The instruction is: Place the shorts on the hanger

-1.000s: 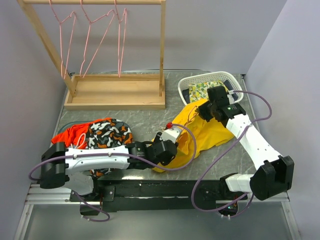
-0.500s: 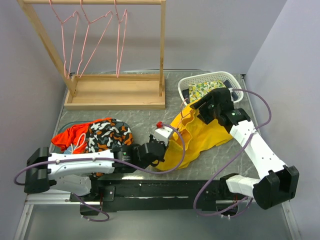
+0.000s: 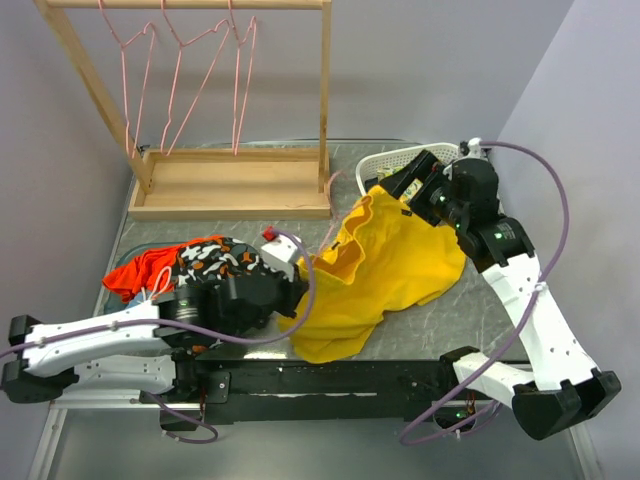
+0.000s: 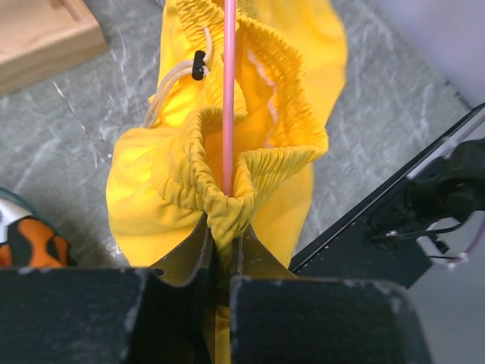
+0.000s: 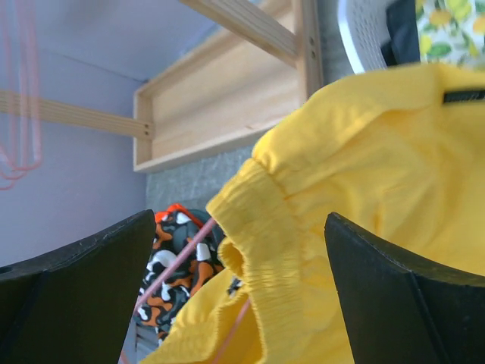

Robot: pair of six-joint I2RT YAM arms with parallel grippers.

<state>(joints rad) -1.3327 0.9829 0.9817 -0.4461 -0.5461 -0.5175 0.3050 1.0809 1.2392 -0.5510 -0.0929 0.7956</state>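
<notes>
Left hand (image 4: pixel 223 246): newly pressed together, pinching the waistband of the shorts (image 3: pixel 385 265), the hanger (image 4: pixel 228 91) wire running into the same pinch. Right hand (image 5: pixel 239 265): just spread, holding nothing. Shorts now drawn across mid-worktop (image 3: pixel 440 325). Judgement: handover complete, threading under way.

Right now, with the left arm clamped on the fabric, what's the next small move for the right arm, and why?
Probably draw the right fingers clear of the gathered waistband of the shorts lying between them. They stand open and hold nothing, while the left fingers pinch another stretch of waistband where the hanger wire dips in.
</notes>
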